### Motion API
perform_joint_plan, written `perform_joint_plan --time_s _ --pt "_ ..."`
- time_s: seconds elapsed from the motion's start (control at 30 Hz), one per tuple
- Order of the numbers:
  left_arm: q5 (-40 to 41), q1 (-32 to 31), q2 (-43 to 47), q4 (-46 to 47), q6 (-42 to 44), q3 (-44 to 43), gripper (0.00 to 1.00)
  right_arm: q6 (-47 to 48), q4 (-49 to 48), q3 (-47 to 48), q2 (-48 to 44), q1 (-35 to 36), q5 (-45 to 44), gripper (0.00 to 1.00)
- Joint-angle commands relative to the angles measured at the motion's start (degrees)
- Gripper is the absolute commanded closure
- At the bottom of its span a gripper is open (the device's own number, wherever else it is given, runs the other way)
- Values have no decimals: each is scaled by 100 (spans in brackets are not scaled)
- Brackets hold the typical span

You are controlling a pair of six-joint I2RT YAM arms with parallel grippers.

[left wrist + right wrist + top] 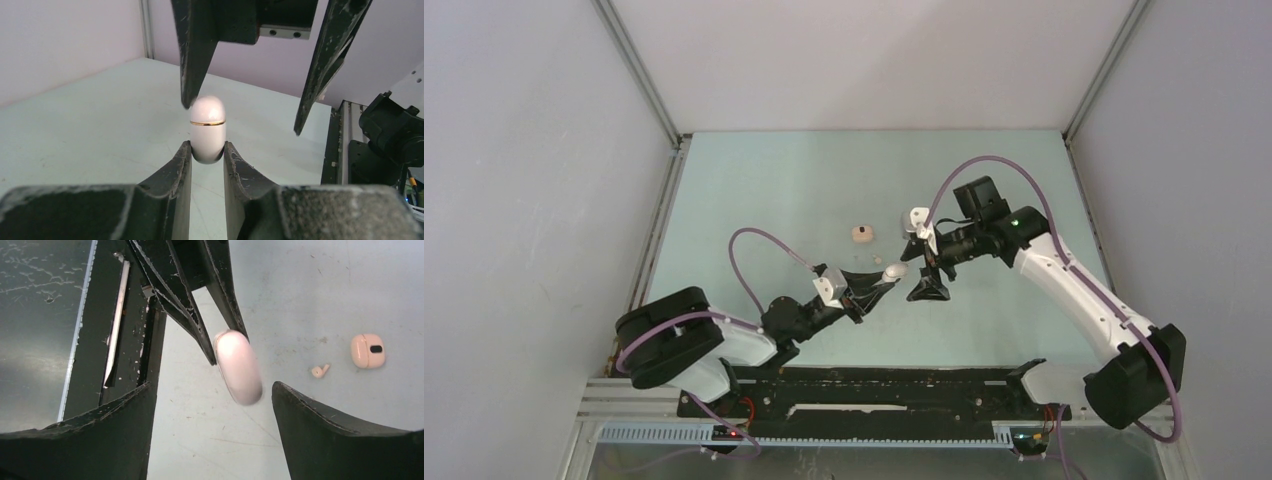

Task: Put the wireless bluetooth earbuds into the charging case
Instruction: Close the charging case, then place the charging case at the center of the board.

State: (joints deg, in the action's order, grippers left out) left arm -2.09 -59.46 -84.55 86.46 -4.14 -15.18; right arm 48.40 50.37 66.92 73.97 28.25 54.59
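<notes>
Top view: left gripper (pixel 882 283) clamped on white charging case (pixel 895 270); right gripper (pixel 927 290) alongside, spread wide, empty.
Left wrist: case's long axis points out from the fingers, free end between the right jaws.
Right wrist: earbud (pixel 320 371) lies beyond, by tan case (pixel 368 351).

The left arm (pixel 799 318) reaches forward well above the table toward the middle, its pincer (pixel 207 149) clamped tight on the charging case (pixel 207 122). The right arm (pixel 1074 285) arches in from the far side, wrist bent downward, its pincer (pixel 927 288) spread wide just beside the left one's tips
</notes>
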Motion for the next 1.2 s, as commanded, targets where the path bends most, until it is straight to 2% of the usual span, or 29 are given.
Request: perform_joint_plan --time_s 0.0,0.3,0.5,0.53,0.57,0.6,0.7,0.8,0.9,1.0,1.07,1.17 --pt "191 22 -101 469 -178 -117 100 -114 -161 -50 -385 -261 -50 13" --pt "109 22 -307 469 -374 -230 100 -684 -523 -113 -322 -1058 301 13" --pt "-83 18 -695 323 -1460 -677 100 -1773 -1143 -109 52 -1684 270 12" --pt "-96 14 -789 207 -1630 -804 100 -1998 -1271 -114 60 -1822 217 11" --pt "-108 -1 -849 84 -1725 -937 100 -2201 -1391 -116 72 -1962 200 5" --pt "-92 -11 -885 -42 -1778 -1055 100 -2364 -1491 -109 65 -2164 247 1" --pt "177 -13 -903 -618 -2014 -1450 100 -2812 -1768 -128 -4 -2561 350 0" --pt "482 9 -919 -1731 -2271 -2036 100 -3299 -2236 -316 -235 -2774 101 0" --pt "473 45 -1061 -2809 -2476 -2647 99 -3580 -2655 -509 -553 -3088 -290 0" --pt "289 220 -1344 -3772 -3058 -3357 100 -3783 -2957 -659 -784 -3204 -663 0" --pt "28 372 -1603 -4066 -3791 -3718 100 -3838 -3000 -662 -854 -3241 -878 0" --pt "-233 534 -2090 -3880 -4652 -3979 100 -3987 -3116 -664 -848 -3300 -1290 0"
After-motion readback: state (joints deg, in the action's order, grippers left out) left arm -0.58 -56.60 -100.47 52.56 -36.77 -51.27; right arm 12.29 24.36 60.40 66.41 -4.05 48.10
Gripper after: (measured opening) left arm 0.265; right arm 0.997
